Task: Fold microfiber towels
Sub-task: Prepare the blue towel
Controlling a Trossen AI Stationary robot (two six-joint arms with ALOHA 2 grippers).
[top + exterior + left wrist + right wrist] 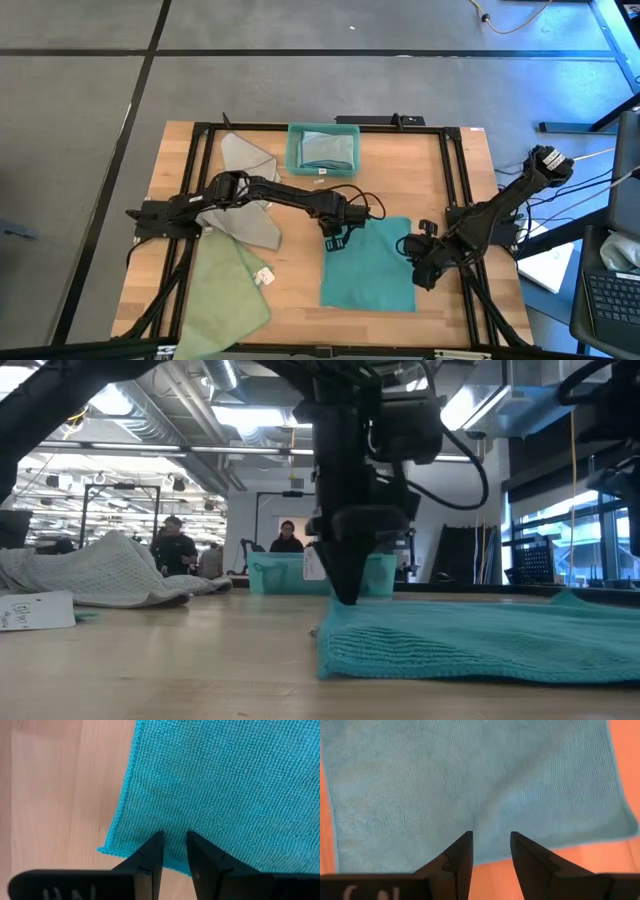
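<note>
A teal microfiber towel (368, 265) lies spread flat on the wooden table, right of centre. My left gripper (175, 836) points straight down over the towel's far left corner (112, 847), with a narrow gap between its fingers. In the low view its fingertips (345, 596) come down to the towel's top. My right gripper (491, 834) hangs open above the towel's right edge (410, 262), clear of it. A grey towel (245, 190) lies crumpled at the far left. A pale green towel (230, 290) lies at the near left. My left gripper comes at the teal towel from above, pointing down, just inside its far left corner (145, 827). I cannot tell whether the fingertips touch the cloth. The towel lies flat on the table, with nothing gathered between the fingers.
A teal plastic bin (322, 148) with a folded cloth inside stands at the table's far edge. A black frame (200, 130) runs around the table top. Bare wood (300, 270) shows between the green and teal towels. Two people (175, 545) stand in the room beyond the table.
</note>
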